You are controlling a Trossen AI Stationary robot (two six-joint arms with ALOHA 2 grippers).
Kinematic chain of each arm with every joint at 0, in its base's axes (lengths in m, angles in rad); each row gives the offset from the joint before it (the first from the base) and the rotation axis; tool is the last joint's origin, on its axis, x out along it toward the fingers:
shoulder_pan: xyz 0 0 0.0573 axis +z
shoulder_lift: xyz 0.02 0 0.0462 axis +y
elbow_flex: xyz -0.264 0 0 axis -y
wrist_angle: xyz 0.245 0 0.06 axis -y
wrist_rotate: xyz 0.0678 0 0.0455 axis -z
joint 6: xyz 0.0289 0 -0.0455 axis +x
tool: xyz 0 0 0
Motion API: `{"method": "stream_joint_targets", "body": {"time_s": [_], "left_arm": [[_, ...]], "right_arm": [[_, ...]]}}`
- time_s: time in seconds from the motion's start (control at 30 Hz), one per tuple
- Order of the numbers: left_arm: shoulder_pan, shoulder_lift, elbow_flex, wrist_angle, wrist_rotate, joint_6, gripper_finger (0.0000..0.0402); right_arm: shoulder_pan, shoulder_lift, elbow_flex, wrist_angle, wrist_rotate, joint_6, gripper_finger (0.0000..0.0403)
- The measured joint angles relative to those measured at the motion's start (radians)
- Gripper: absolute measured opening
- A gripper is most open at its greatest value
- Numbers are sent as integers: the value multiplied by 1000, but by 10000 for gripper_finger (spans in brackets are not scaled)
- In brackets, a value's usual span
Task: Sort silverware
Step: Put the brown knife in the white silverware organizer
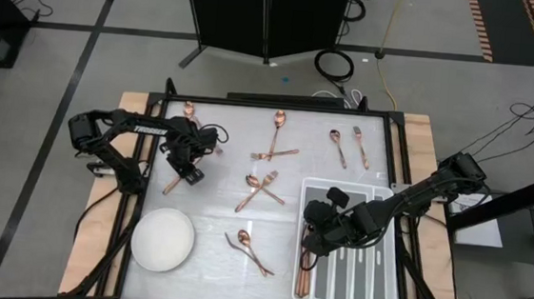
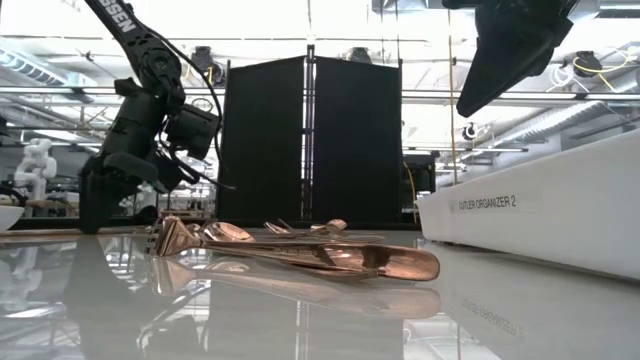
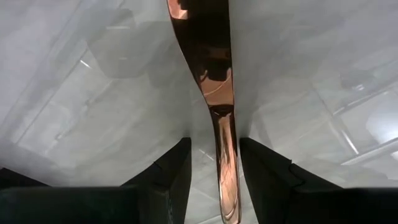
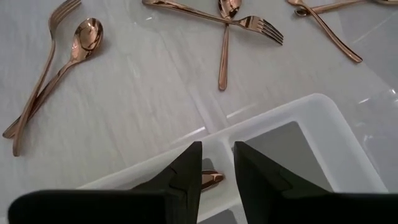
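Copper silverware lies scattered on the white table: crossed pieces (image 1: pixel 259 189) in the middle, a spoon and fork (image 1: pixel 251 250) nearer the front, others (image 1: pixel 273 136) toward the far edge. My left gripper (image 1: pixel 189 170) points down at the table's left, open, its fingers on either side of the handle of one copper piece (image 3: pixel 225 155) that lies flat on the table. My right gripper (image 1: pixel 315 237) hangs open above the far-left corner of the grey divided tray (image 1: pixel 372 272), nothing between its fingers (image 4: pixel 189 168). Copper pieces (image 1: pixel 305 272) lie in the tray's leftmost compartment.
A white round bowl (image 1: pixel 162 240) stands at the front left. The tray (image 2: pixel 540 210) fills the front right. A spoon (image 1: pixel 339 148) and a fork (image 1: pixel 361 145) lie at the far right, and one more spoon (image 1: pixel 189 110) at the far left, behind my left arm.
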Motion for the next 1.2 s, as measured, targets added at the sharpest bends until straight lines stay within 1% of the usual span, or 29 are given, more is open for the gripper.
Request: {"method": "stream_joint_targets", "body": {"time_s": [0.3,0.53,0.63,0.87,1.2], "left_arm": [[0,1,-1,1,8,19,139],[-1,3,-3,8,50,35,135],[0,3,-3,10,69,45,120],[-1,3,-3,11,60,27,77],[-2,5,9,-10,36,46,48]], "right_arm": [[2,0,0,0,-1,8,86],[2,0,0,1,-3,30,86],[2,0,0,1,-3,33,86],[2,0,0,1,-3,34,86],[2,0,0,1,-3,34,86]]}}
